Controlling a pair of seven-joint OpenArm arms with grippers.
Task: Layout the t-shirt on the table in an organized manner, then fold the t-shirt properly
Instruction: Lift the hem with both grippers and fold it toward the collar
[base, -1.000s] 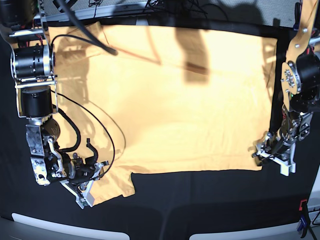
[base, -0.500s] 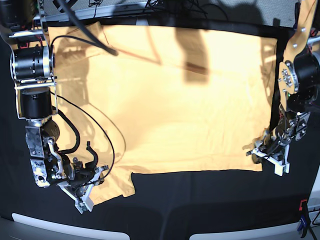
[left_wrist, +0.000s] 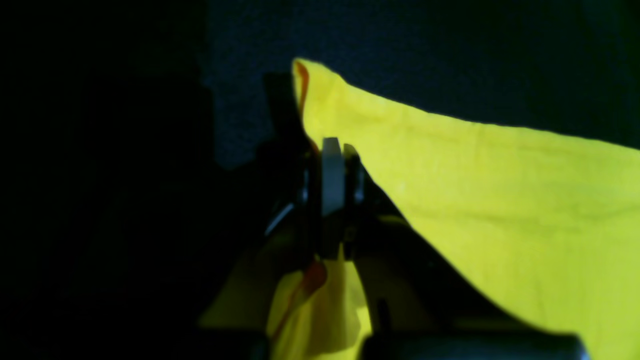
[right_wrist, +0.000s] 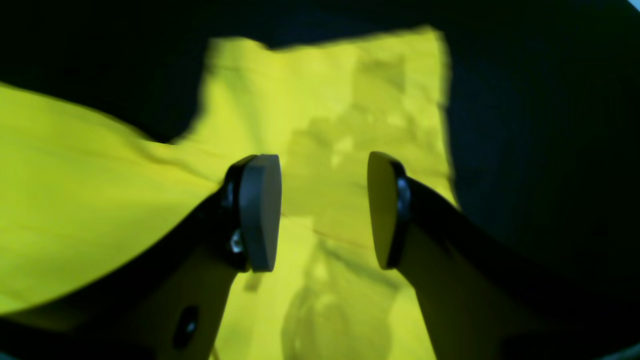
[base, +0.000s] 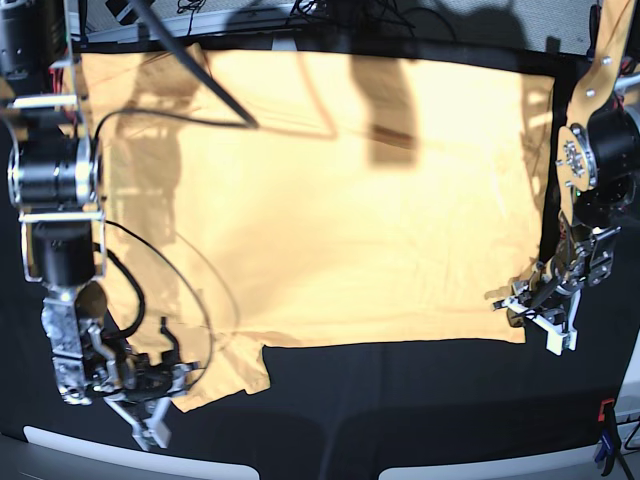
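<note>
- Across the middle and far part of the tabletop (base: 400, 400) lies the t-shirt (base: 340, 200), spread flat with a few shallow creases.
- Its long straight edge faces the near side of the base view; one sleeve (base: 225, 375) sticks out toward the near left of that view.
- The cloth looks pale orange from above and bright yellow in both wrist views.
- At the shirt's near corner on the right of the base view, the left gripper (base: 535, 310) sits on the fabric's edge.
- In the left wrist view its jaws are pressed together, pinching a fold of the t-shirt (left_wrist: 500, 190) between them, and the cloth rises to a small peak beside them.
- At the sleeve, the right gripper (base: 150, 415) hangs just off the cloth's outer edge.
- In the right wrist view the right gripper (right_wrist: 322, 210) has its jaws spread wide apart, with the t-shirt (right_wrist: 80, 200) lying below the gap and nothing between them.
- Black cables (base: 190, 70) and arm shadows cross the shirt's far left part.
- A red-and-blue clamp (base: 605, 440) stands at the tabletop's near right corner.
</note>
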